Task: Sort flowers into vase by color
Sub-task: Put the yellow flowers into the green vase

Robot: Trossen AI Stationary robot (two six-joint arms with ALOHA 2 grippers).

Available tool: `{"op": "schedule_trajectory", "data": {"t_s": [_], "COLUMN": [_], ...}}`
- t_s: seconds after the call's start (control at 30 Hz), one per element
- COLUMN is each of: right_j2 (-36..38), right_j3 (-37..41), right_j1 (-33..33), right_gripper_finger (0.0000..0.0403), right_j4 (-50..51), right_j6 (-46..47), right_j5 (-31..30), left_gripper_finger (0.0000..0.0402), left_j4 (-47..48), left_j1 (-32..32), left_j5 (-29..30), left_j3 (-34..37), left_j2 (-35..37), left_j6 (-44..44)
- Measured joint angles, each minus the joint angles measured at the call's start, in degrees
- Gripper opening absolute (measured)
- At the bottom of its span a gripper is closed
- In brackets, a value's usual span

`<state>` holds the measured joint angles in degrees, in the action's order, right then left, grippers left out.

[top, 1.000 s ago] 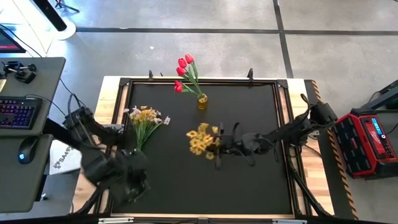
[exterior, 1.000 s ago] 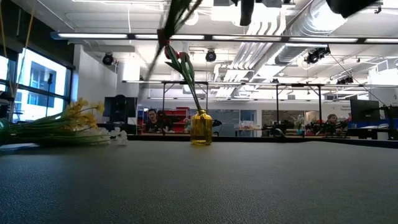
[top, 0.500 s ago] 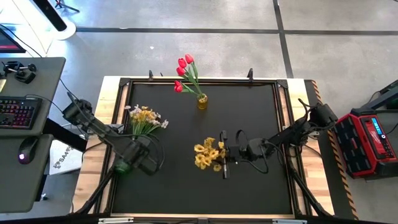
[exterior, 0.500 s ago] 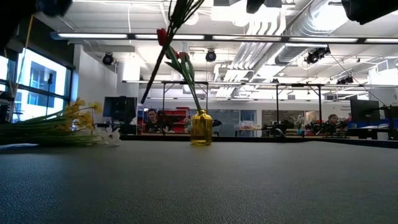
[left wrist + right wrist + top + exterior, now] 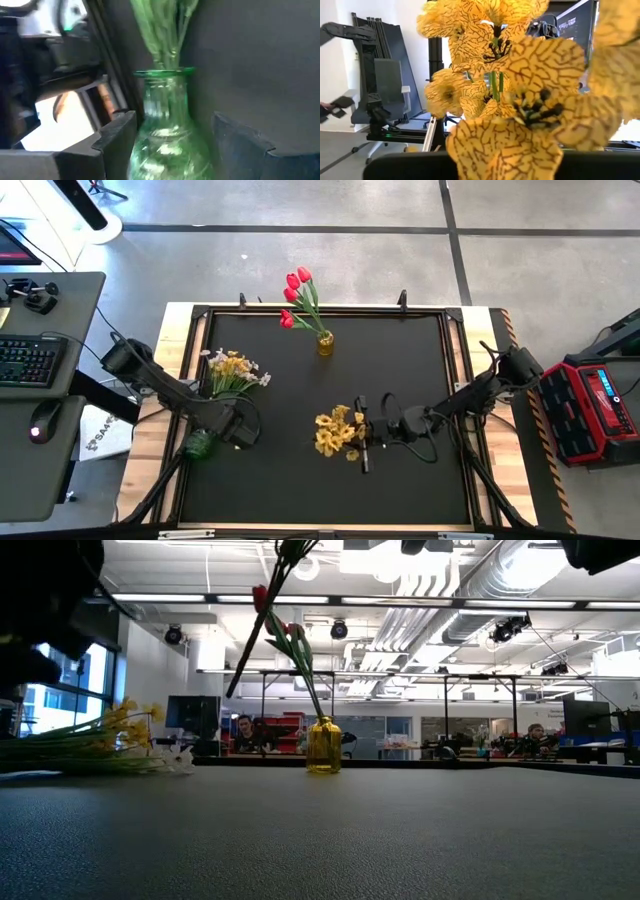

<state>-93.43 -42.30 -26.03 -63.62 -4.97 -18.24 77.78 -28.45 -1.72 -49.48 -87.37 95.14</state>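
Since half a second ago, your left gripper [image 5: 215, 435] has closed in on the green vase [image 5: 198, 445] lying at the table's [image 5: 420, 350] near left, fingers spread either side of its neck, not yet clamped. Mixed yellow and white flowers [image 5: 232, 370] still lie in that vase. Your right gripper [image 5: 372, 430] holds the yellow bunch [image 5: 338, 431] mid-table; you cannot tell its finger gap. Red tulips [image 5: 297, 298] already stand in the amber vase [image 5: 325, 343] at the far edge. Next, you likely squeeze the neck and stand the vase upright.

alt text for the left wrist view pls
A green glass vase sits between the left claw's two dark fingers, with green flower stems entering its mouth. It lies over the black table mat.
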Motion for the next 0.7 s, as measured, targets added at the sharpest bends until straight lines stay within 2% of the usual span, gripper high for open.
{"op": "schedule_trajectory", "data": {"t_s": [0.27,0.53,0.7], "right_j2": [0.0,0.0,0.0], "right_j3": [-0.02,-0.04,-0.04], "right_j1": [-1.09,-1.1,-1.1], "right_gripper_finger": [0.0,0.0,0.0], "right_j4": [-0.19,-0.19,-0.09], "right_j6": [-0.13,-0.02,0.0], "right_j5": [-0.77,-0.74,-0.74], "left_gripper_finger": [0.0243,0.0242,0.0213], "left_j4": [-2.53,-12.43,-13.61], "left_j1": [0.0,0.07,0.06], "left_j5": [-0.54,-0.61,0.13], "left_j3": [4.53,10.12,10.72], "left_j2": [0.0,0.0,0.17], "left_j6": [0.19,0.78,0.37]}}
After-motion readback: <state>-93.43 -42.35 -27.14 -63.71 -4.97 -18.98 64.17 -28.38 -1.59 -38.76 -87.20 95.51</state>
